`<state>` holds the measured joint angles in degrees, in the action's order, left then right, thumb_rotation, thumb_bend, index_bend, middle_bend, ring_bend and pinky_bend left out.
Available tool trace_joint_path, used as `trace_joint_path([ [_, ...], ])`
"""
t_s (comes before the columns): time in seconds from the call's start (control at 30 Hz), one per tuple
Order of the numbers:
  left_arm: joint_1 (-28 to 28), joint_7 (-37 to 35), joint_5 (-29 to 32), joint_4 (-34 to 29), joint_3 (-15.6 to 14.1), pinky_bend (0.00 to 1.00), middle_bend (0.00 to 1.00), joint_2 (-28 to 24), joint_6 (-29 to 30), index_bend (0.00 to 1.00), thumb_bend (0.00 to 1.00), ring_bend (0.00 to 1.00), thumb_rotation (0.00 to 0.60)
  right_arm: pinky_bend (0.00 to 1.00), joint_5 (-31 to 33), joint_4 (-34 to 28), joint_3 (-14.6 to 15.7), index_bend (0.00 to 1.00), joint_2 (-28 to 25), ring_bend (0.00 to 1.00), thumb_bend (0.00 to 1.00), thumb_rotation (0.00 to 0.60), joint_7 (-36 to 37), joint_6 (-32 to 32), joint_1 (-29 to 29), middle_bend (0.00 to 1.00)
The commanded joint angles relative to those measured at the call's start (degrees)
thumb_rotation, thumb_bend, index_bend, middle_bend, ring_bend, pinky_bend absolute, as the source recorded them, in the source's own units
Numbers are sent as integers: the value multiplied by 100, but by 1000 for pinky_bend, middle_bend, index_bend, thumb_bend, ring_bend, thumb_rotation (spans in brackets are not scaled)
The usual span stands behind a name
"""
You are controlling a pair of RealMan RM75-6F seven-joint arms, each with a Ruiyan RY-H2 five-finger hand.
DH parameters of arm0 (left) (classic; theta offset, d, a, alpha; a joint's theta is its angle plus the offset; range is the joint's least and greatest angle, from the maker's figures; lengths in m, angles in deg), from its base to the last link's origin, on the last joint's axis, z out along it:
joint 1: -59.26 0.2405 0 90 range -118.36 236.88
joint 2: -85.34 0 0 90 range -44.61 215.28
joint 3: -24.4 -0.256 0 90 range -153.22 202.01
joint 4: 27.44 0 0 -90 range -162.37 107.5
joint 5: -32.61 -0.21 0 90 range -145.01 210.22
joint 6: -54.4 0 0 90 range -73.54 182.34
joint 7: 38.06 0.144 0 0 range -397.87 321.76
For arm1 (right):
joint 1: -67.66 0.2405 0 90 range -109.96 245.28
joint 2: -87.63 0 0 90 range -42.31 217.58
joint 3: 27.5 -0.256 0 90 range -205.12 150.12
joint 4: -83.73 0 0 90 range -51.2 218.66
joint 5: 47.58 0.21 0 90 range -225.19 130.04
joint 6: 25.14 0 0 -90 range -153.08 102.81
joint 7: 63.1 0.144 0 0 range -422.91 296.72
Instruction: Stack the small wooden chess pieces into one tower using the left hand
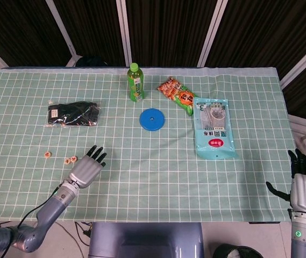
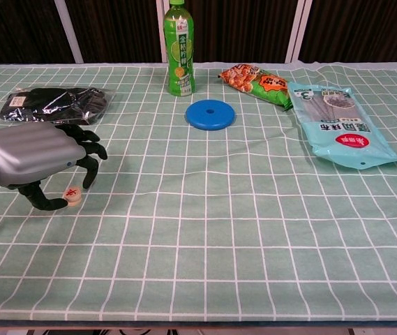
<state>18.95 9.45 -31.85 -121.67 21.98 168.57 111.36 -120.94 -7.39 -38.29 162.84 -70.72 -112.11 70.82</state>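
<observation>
Table: green checked cloth [image 1: 142,177] over the whole top, dark slatted panels behind.
Far-left piece: a lone small wooden chess piece [image 1: 47,155] lies flat, apart from the others.
Black packet: a wrapped dark bundle [image 1: 73,114] lies behind the pieces.
Pair of pieces: two more chess pieces [image 1: 70,159] sit side by side, just left of the hand.
Left hand: left hand [image 2: 34,158] arches over the cloth, fingers curled down around a stack of two pieces, thumb tip touching it; whether it truly grips, I cannot tell.
Middle: green bottle [image 2: 179,49] upright, blue disc [image 2: 211,114] flat in front.
Right of middle: snack bag [image 2: 257,82], then a pale blue pouch [image 2: 340,128].
Right hand: right hand [image 1: 304,188] hangs off the table edge, fingers apart, holding nothing.
</observation>
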Motion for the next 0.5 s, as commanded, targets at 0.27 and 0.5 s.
trace_joint_path([
  [0.27, 26, -127, -136, -216, 132, 76, 130, -163, 250, 273, 285, 0, 600, 0, 8, 2, -2, 65, 7, 22, 247, 600, -20, -9, -2, 1],
  [0.5, 246, -510, -182, -472, 311, 76, 129, -765, 693, 284, 281, 0, 600, 0, 11, 4, 12, 64, 9, 22, 247, 600, -37, 12, 2, 1],
])
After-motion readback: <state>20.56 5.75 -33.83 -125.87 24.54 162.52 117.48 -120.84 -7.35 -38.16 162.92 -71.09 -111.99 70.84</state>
